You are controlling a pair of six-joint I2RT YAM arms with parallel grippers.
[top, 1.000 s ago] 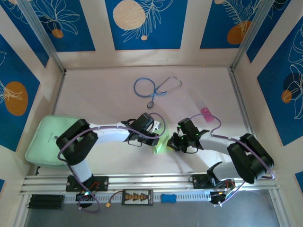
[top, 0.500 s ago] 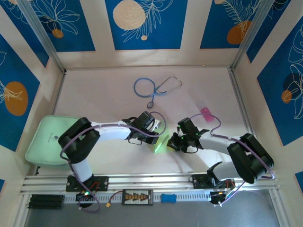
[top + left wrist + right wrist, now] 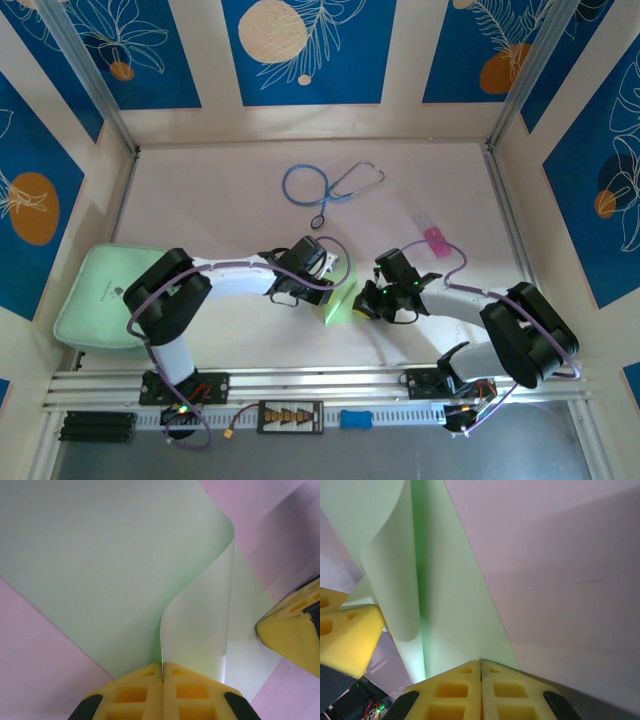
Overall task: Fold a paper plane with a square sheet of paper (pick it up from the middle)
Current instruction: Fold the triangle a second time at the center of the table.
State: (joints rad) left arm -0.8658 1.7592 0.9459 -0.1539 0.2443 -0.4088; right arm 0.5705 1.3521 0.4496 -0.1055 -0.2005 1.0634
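Judging by its shape, folding is at an early stage: the thin pale green square sheet of paper (image 3: 340, 304) is doubled over with one layer curling loose, and no pointed dart is formed yet. Left gripper (image 3: 162, 672) is pinched tight on an edge of the sheet, and right gripper presses its shut fingertips down on the flat layer. Left of the sheet, a thick mint-green rounded pad (image 3: 95, 295) bears a mark too small to read; beyond the sheet lies a blue-tubed stethoscope (image 3: 329, 190).

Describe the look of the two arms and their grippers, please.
Both the left arm and right arm have white links, bulky black joint housings and looping purple cables. The left gripper and right gripper carry blocky yellow fingers with rectangular recesses, on black mounts.
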